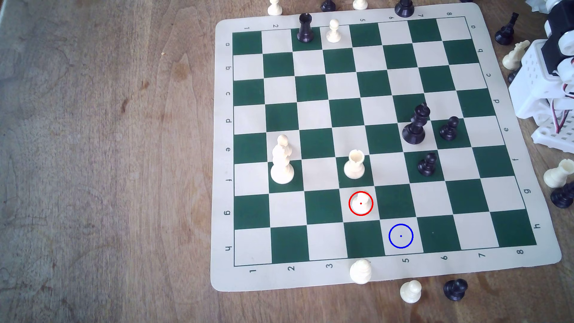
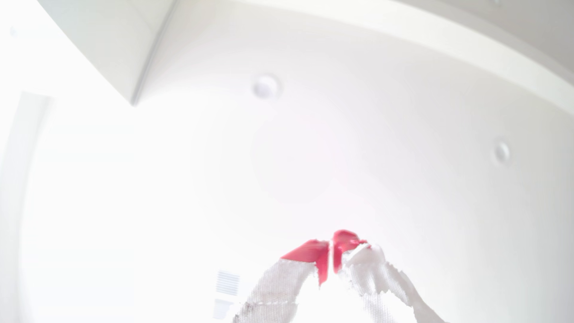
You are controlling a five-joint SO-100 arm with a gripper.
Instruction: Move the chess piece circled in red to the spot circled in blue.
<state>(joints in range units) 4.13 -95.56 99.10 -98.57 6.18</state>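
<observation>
The chess piece (image 1: 360,203), a small cream pawn, stands inside a red ring on a cream square near the front of the green-and-cream mat (image 1: 341,281). The spot (image 1: 400,236), a cream square marked with a blue ring and dot, lies one square diagonally nearer the front and towards the exterior view's right. It is bare. In the wrist view my gripper (image 2: 330,248) points up at a bright white ceiling, its red-tipped white fingers touching, nothing between them. The arm's white base (image 1: 546,87) sits past the mat's right edge in the exterior view.
A cream rook (image 1: 354,164) stands one square behind the pawn, and a tall cream piece (image 1: 282,161) further left. Black pieces (image 1: 415,125) cluster right of centre. A cream piece (image 1: 360,271) lies on the mat's front border. Loose pieces (image 1: 410,291) sit off the mat.
</observation>
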